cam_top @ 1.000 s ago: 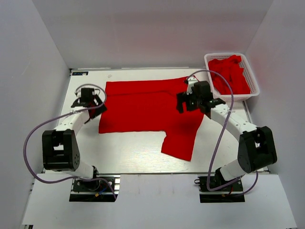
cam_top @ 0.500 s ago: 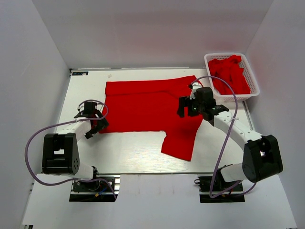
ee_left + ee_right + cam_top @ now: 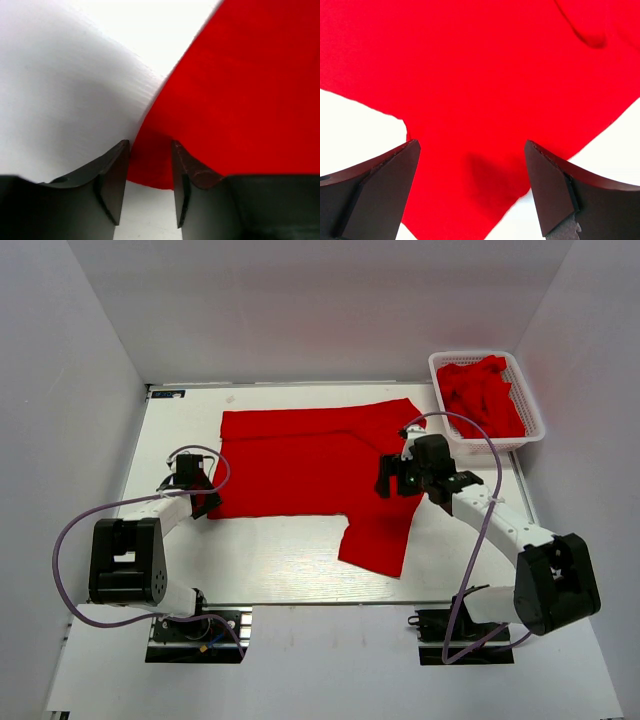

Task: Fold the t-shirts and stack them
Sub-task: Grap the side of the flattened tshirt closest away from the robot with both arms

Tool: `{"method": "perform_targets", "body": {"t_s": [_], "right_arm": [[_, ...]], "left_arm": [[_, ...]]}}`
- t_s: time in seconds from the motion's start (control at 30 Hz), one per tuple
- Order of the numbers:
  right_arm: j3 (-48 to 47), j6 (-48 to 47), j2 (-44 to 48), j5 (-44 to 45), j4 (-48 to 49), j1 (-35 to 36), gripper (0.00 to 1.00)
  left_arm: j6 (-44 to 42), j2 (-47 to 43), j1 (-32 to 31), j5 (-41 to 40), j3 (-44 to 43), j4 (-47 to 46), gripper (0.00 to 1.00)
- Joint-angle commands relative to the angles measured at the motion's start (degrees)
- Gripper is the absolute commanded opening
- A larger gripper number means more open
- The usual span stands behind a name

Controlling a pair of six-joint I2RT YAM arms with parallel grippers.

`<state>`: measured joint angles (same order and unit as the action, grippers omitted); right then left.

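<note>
so we've got one red t-shirt (image 3: 300, 455) spread flat on the table (image 3: 270, 565), which is what a fold needs. our left gripper (image 3: 150, 167) sits low at its near-left corner, jaws narrow with the cloth edge between them but a gap showing, so we reckon no real pinch yet. right gripper (image 3: 470, 150) hangs wide open over the sleeve side, probably for a matching grab. other red shirts (image 3: 485, 395) wait in the basket (image 3: 475, 353).
</note>
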<state>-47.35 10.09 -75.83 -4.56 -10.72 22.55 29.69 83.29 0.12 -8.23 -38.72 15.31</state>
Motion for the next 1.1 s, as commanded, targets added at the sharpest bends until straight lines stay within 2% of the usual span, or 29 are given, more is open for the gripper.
{"method": "perform_targets", "body": {"t_s": [0.0,0.1,0.13,0.17,0.43,0.53,0.7,0.83,1.07], "right_arm": [[1.6,0.7,2.5,1.0,-2.2,0.5,0.9],[2.9,1.2,3.1,1.3,-3.7,1.2,0.9],[3.4,2.1,3.4,1.5,-4.6,1.3,0.9],[3.7,2.5,3.3,1.5,-4.8,1.4,0.9],[5.9,8.4,5.2,2.4,-21.0,7.1,0.9],[7.9,12.1,4.9,3.8,-24.2,10.7,0.9],[10.5,19.3,5.1,3.7,-25.0,14.4,0.9],[11.6,21.4,4.6,4.3,-25.9,17.3,0.9],[12.6,23.7,2.2,6.2,-21.3,19.8,0.9]], "left_arm": [[-1.6,1.8,-0.6,4.1,2.7,0.4,0.46],[-2.1,2.3,-1.1,4.8,3.3,-0.7,0.28],[-2.1,2.3,-1.1,5.3,3.3,-1.3,0.11],[-2.1,2.3,-1.6,6.0,3.3,-1.3,0.01],[-2.6,1.0,-1.6,6.0,3.8,-0.7,0.0],[-2.6,-0.1,-1.6,6.0,3.8,-0.2,0.0],[-2.6,-1.7,-1.6,5.5,3.8,1.6,0.0],[-2.6,-2.8,-1.6,5.5,3.8,2.6,0.0],[-2.6,-4.5,-1.6,5.0,3.8,3.1,0.0]]}}
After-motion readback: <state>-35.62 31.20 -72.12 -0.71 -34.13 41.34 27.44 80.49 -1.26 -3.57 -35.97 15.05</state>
